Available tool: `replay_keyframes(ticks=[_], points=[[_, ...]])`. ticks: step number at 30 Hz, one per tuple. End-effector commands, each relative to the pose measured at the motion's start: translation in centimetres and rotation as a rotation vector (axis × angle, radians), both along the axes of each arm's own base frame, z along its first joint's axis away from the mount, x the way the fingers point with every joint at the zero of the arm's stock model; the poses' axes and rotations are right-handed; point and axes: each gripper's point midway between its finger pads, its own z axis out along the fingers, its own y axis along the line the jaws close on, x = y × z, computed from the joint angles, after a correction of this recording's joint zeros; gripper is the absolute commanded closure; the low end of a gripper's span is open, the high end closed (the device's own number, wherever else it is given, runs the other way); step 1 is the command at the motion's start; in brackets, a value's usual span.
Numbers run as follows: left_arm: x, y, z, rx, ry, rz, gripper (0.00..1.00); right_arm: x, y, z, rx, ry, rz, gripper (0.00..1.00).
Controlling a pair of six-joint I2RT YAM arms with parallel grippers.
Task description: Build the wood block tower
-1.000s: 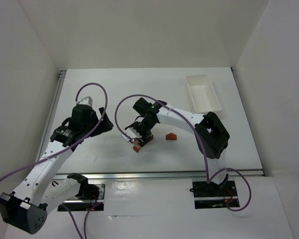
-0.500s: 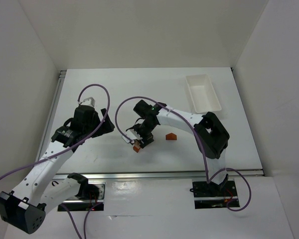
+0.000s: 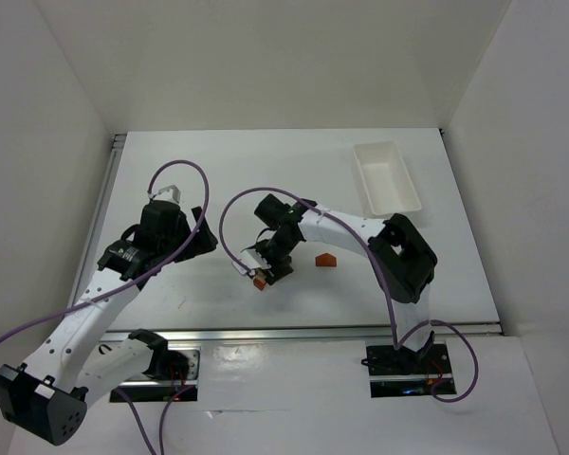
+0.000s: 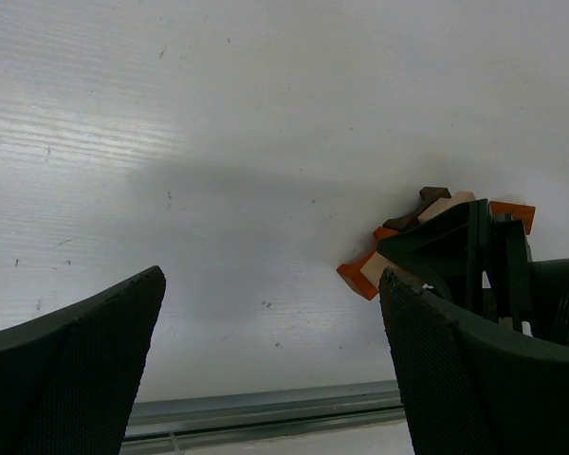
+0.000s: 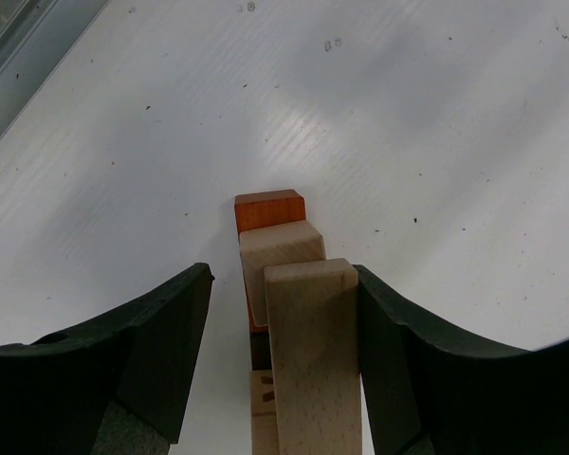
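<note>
Checking the top view, we see the right pincer (image 3: 264, 272) down at the wood block tower (image 3: 260, 282), which sits on the surface (image 3: 436, 275) about mid-width, toward the near edge. In the right wrist view that pincer is partway open and straddles the stack. The pad (image 5: 398, 332) on the right of that view sits against the nearest pale block (image 5: 308, 351). The other pad (image 5: 161, 332) stands apart from it with bare surface in the gap, so we call no grip. Order of the stack there: that pale block, a second pale block (image 5: 282, 248) behind it, an orange-red block (image 5: 268, 210) at the far end, and something dark underneath that we can't make out. The orange-red house-shaped piece (image 3: 325, 260) lies alone to the right of the tower, near but not touching. The left pincer (image 4: 270, 280) is wide, holds nothing, and sits off to the tower's left, facing it; its wrist view catches the blocks at the right edge. The white tray (image 3: 387, 177) is at the far right, well apart.
</note>
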Motion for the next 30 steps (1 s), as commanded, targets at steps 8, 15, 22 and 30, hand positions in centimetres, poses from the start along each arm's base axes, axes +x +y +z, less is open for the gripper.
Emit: replay_keyframes(ticks=[8,15,22,30], points=[[0.43,-0.07,1.06,-0.016,-0.027,0.021,0.02,0.25,0.94,2.04,0.066,-0.052,-0.008,0.34],[0.43,-0.07,1.06,-0.016,-0.027,0.021,0.03,0.20,0.89,2.17,0.070,-0.051,-0.016,0.35],[0.40,-0.33,0.83,-0.013,-0.018,0.012,0.03,-0.18,0.82,2.33,0.070,-0.058,-0.018,0.35],[0.40,-0.33,0.83,-0.013,-0.018,0.012,0.03,-0.04,1.00,2.55,0.083,-0.062,-0.033,0.37]])
